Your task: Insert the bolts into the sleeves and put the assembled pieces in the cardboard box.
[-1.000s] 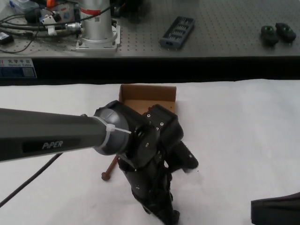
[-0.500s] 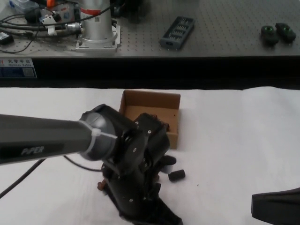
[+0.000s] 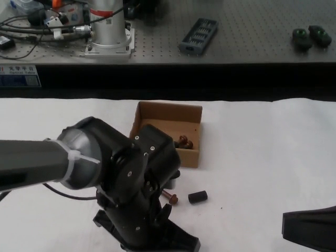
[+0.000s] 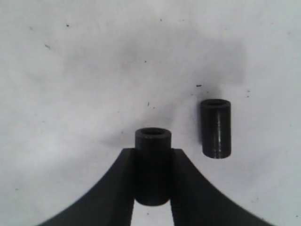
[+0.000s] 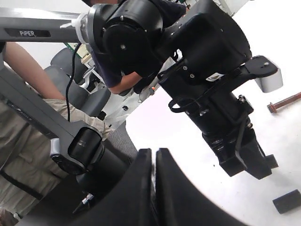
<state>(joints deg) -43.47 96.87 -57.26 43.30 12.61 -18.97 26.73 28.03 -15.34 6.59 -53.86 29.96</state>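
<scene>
The left claw (image 4: 153, 151) is clenched on a black sleeve (image 4: 153, 174), one finger pressed to each side, low over the white-covered bench (image 3: 262, 147); whether the sleeve is off the cover I cannot tell. The right claw (image 5: 154, 157) is at the near edge, fingers pressed together with nothing between them. Just beside the gripped sleeve lies a second sleeve (image 4: 216, 128), and near it a loose bolt (image 3: 169, 196). Beyond them stands the cardboard box (image 3: 191, 113), with brown pieces (image 3: 184, 140) inside. The step looks like sleeve pick-up. Next, the left claw probably needs to let go of the sleeve, go for the bolt and line it up with the sleeve's bore.
</scene>
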